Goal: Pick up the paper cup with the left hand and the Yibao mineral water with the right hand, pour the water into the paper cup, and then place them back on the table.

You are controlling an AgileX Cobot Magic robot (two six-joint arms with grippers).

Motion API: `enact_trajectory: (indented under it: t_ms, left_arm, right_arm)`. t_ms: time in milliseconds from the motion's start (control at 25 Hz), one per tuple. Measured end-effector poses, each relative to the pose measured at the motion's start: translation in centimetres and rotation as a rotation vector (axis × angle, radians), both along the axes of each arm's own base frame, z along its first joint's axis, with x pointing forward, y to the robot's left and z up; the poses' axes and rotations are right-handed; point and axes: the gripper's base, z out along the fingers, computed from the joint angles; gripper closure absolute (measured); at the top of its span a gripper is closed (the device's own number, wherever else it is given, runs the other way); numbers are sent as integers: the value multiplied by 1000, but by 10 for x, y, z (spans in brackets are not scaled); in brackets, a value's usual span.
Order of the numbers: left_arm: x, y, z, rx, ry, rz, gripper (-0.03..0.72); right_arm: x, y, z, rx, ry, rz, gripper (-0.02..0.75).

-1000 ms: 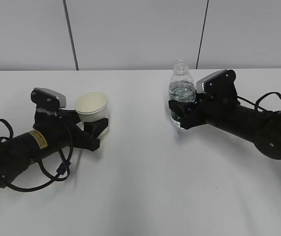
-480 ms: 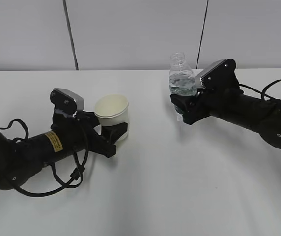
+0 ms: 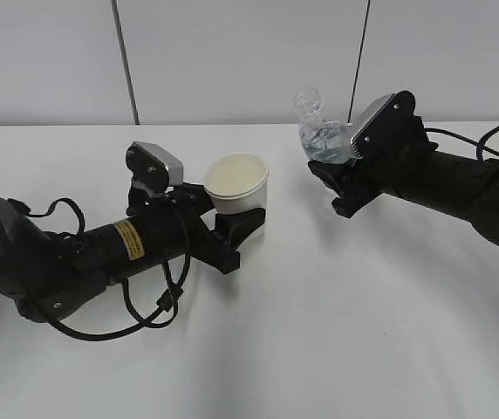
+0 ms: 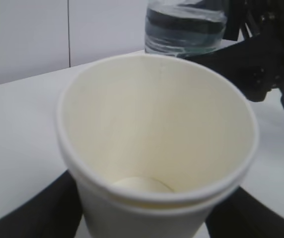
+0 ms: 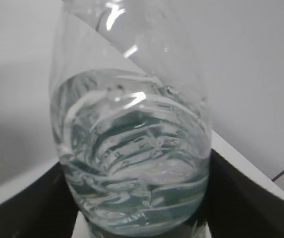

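Observation:
My left gripper (image 3: 236,229) is shut on the off-white paper cup (image 3: 237,185), which stands upright and looks empty; in the left wrist view the cup (image 4: 157,139) fills the frame between the black fingers (image 4: 47,208). My right gripper (image 3: 332,179) is shut on the Yibao mineral water bottle (image 3: 319,131), held above the white table (image 3: 319,332) and tilted with its open neck leaning left toward the cup. In the right wrist view the bottle (image 5: 132,148) shows water inside. The bottle also shows behind the cup in the left wrist view (image 4: 184,27).
A grey panelled wall (image 3: 232,52) runs along the back of the table. Black cables (image 3: 145,314) loop beside the left arm. Another cable (image 3: 494,131) trails behind the right arm.
My left gripper has carried the cup to the right, toward the middle. My right gripper has lifted the bottle and tilted its neck to the left.

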Motion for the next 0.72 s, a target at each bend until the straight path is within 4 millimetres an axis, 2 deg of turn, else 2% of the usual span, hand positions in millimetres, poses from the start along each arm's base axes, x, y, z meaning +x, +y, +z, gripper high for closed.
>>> enact_trajectory:
  t_ms: [320, 720]
  left_arm:
    - [-4, -18, 4, 2, -20, -59, 246]
    - [-2, -20, 3, 27, -12, -57, 246]
  right_arm:
    - [0, 0, -1, -90, -43, 25, 231]
    - [0, 0, 0, -225, -118, 66, 231]
